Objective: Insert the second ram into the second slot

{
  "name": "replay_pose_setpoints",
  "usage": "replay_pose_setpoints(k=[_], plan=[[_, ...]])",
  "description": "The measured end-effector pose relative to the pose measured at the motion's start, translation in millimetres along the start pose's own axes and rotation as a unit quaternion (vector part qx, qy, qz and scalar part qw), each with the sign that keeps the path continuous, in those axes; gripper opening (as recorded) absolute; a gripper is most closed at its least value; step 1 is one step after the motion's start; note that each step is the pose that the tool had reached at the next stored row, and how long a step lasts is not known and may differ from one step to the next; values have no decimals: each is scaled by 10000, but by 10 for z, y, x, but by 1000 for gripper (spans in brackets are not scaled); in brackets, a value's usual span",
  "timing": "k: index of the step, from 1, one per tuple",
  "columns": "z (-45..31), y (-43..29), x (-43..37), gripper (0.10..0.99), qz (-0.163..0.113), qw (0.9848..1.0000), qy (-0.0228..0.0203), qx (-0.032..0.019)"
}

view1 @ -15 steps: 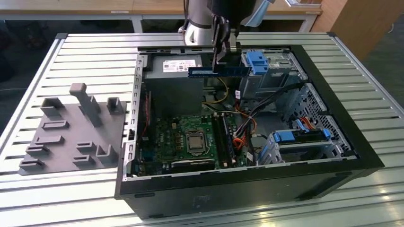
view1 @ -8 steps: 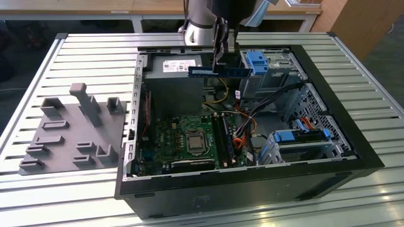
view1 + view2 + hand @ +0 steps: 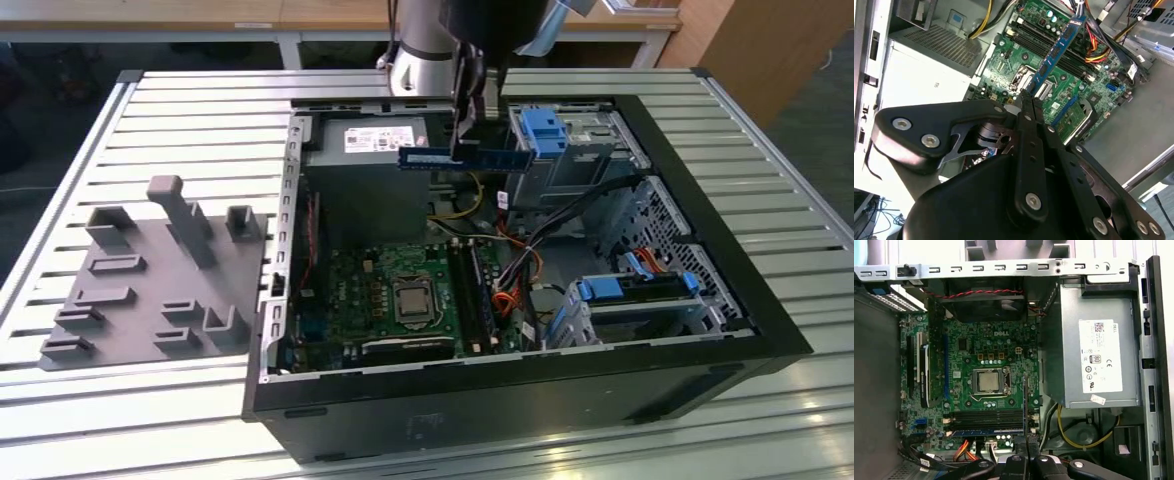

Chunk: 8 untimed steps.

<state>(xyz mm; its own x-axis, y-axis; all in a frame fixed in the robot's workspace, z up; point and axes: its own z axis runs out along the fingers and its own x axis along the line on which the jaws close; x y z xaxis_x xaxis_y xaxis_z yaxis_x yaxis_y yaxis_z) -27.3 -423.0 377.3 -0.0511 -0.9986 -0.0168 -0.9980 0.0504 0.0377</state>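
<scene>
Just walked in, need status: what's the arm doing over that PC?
The arm's gripper is shut on the second ram, a thin blue stick, and holds it in the air above the open computer case. The stick is not in any slot: the memory slots on the motherboard lie below it. In the first wrist view a blue strip beside the dark slots looks like another stick already seated, but I can't be sure.

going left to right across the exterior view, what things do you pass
grey fixture plate → case's left wall → second ram → lower drive cage with blue latch
</scene>
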Motion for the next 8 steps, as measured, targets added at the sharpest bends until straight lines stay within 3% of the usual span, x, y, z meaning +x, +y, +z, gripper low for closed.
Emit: replay_pose_setpoints(k=[8], plan=[[0,-2,22,122,0,10000,0,0]])
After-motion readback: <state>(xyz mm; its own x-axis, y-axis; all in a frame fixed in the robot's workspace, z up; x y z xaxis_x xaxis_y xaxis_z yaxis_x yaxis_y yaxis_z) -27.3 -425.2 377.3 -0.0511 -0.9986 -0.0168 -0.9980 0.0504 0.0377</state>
